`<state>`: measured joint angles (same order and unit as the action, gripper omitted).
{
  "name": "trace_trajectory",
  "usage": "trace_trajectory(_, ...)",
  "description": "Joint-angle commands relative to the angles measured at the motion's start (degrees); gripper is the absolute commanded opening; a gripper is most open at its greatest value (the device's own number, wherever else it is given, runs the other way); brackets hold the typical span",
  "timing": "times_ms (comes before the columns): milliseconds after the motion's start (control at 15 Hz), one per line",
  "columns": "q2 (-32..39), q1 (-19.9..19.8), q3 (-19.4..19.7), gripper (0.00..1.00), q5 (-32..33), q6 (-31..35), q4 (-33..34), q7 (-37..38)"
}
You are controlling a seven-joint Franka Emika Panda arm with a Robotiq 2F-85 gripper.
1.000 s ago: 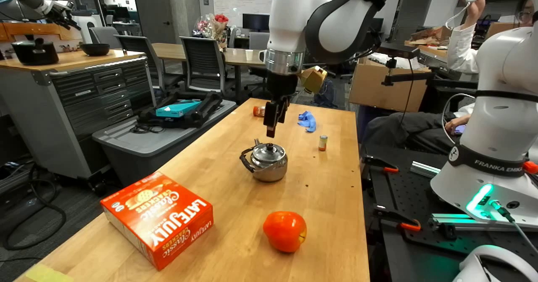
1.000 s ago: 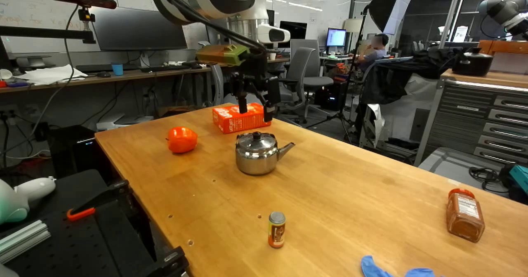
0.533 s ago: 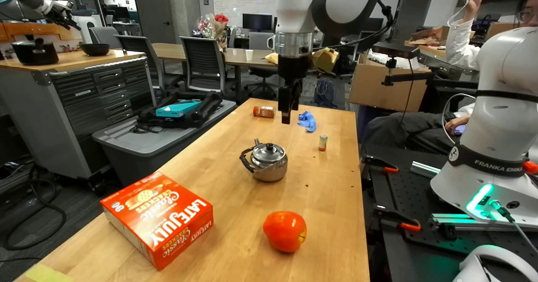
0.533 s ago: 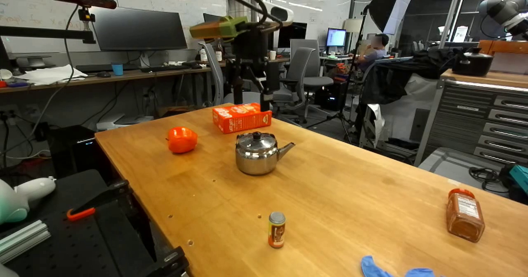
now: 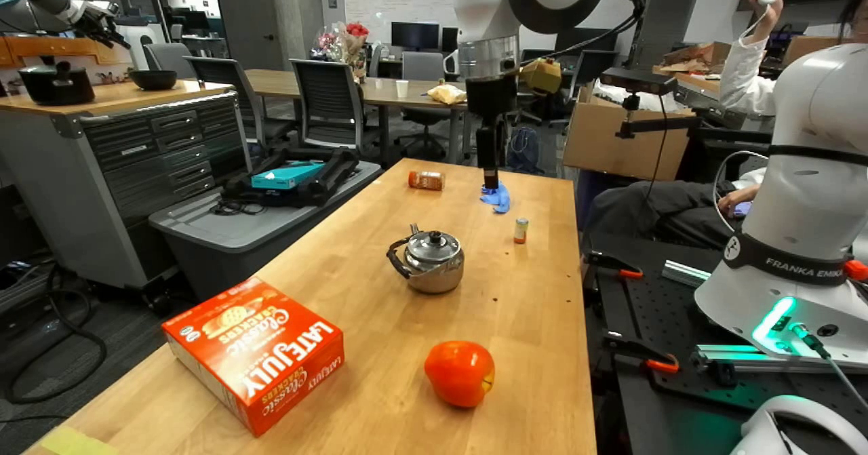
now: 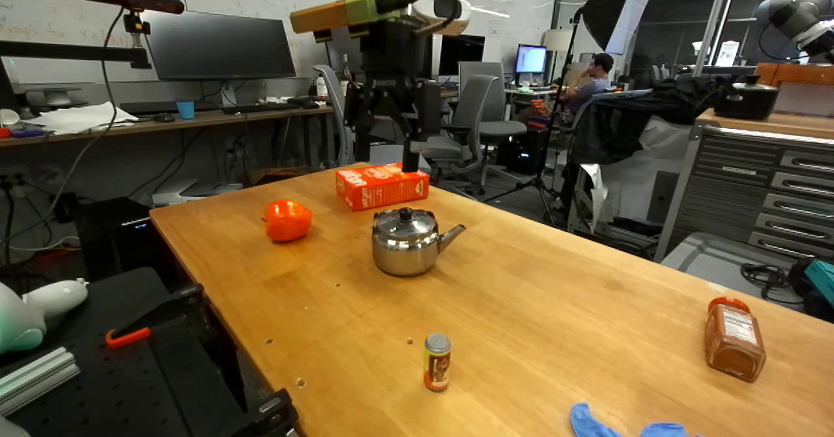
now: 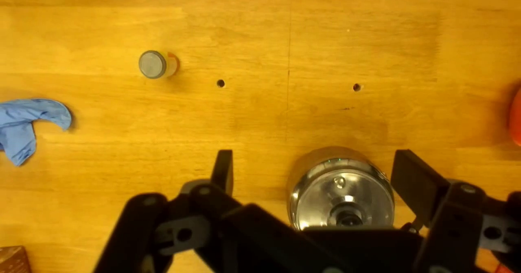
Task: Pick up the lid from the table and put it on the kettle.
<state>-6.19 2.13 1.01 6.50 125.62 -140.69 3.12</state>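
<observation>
Office chairs (image 5: 329,99) beyond my wooden table (image 5: 532,333), lid (image 7: 346,193) on the kettle (image 6: 404,254)

My fingers (image 7: 419,187) are released and spread well apart; in the wrist view I see bare wood and part of the kettle through the gap, with the kettle nearer the finger at that picture's right. I have the gripper (image 7: 314,159) hanging above the table, apart from the kettle in both exterior views.

The lid sits on top of the kettle, round and mirror-bright, with a dark knob (image 6: 406,213) at its centre; the gripper covers its lower edge in the wrist view. The kettle is squat, polished steel, upright on the wood, its short spout (image 6: 449,238) slanting up and a dark handle (image 5: 399,256) out to one side.

I have the gripper pointing straight down, and the white arm (image 5: 480,1) above it leaves both exterior views at the top. Its base (image 5: 786,285) stands beside the table.

Farther out, in an exterior view, I see a cracker box (image 5: 254,346) and a glossy red-orange thing (image 5: 458,373) toward the camera, and a crumpled blue glove (image 5: 500,201) toward the far end. A small can (image 6: 437,362) stands upright; a red-capped jar (image 6: 735,339) lies on its side.
</observation>
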Motion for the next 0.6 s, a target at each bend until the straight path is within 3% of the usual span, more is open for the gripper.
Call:
trace_trajectory(0, -1.7, -0.9, 0.0, 1.0, -0.1, -3.9, -0.4, -6.6)
trace_trajectory(67, 0.0, -0.7, -0.6, 1.0, -0.1, -1.5, 0.0, -2.5)
trace_trajectory(533, 0.0, -0.8, -0.5, 1.0, -0.1, -2.6, -0.1, -5.2)
